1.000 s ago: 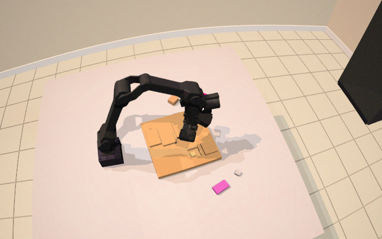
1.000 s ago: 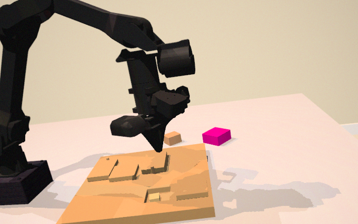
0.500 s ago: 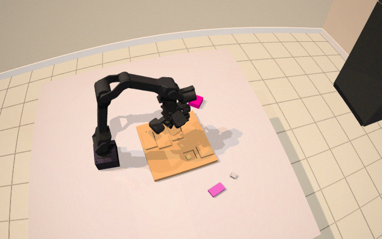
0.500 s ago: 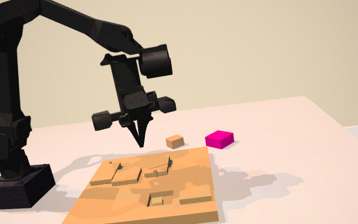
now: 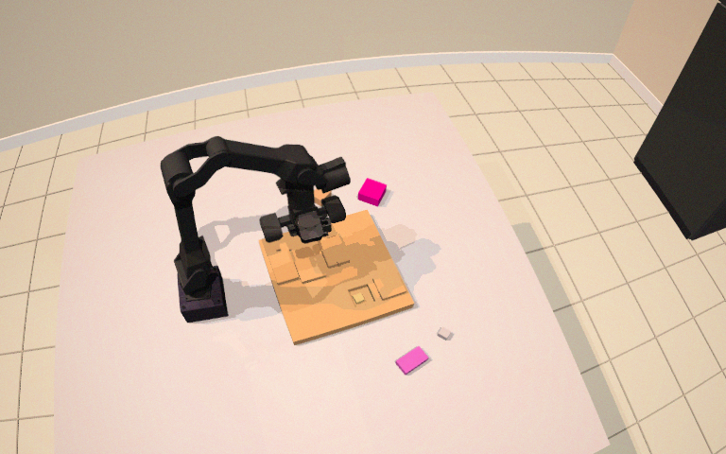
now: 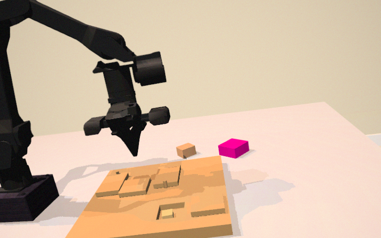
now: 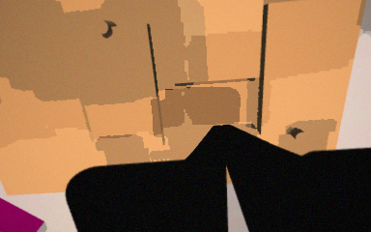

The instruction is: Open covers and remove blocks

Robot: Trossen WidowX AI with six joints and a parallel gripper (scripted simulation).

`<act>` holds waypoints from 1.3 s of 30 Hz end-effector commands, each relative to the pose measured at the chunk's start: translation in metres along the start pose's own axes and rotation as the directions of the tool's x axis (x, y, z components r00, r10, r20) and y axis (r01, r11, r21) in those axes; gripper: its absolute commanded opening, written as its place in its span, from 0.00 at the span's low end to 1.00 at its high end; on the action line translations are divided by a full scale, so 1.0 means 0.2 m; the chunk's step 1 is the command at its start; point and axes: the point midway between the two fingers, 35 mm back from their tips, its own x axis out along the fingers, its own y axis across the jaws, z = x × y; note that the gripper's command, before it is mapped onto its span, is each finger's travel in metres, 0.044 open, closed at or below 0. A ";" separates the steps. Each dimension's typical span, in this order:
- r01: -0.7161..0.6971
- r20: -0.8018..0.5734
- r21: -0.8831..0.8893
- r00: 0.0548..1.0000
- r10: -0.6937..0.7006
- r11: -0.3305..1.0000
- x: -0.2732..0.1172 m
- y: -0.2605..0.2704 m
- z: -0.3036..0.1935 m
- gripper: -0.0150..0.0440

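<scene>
One puzzle board point(image 5: 320, 321) point(image 6: 117, 221) point(image 7: 29, 169), one robot arm point(image 5: 251, 155) point(image 6: 73, 30), two pink blocks point(image 5: 371, 191) point(image 5: 412, 359) point(image 6: 233, 148) point(image 7: 16, 217), one orange block point(image 5: 322, 196) point(image 6: 185, 150), one pale block point(image 5: 444, 333) and one yellow block point(image 5: 357, 297) point(image 6: 167, 213) are visible.

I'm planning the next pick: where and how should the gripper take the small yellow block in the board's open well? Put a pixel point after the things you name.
Probably by two opposite upright sides, from straight above: the yellow block point(image 5: 357, 297) point(image 6: 167, 211) is a low box sunk in the well point(image 5: 352, 290) point(image 6: 171, 205), whose walls obstruct sideways approach.
</scene>
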 end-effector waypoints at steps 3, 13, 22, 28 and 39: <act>0.001 -0.001 0.017 1.000 -0.001 1.000 0.00 -0.01 0.00 0.25; 0.001 -0.001 0.017 1.000 -0.001 1.000 0.00 -0.01 0.00 0.25; 0.001 -0.001 0.017 1.000 -0.001 1.000 0.00 -0.01 0.00 0.25; 0.001 -0.001 0.017 1.000 -0.001 1.000 0.01 -0.01 0.00 0.25; 0.001 -0.001 0.017 1.000 -0.001 1.000 0.07 -0.01 -0.01 0.25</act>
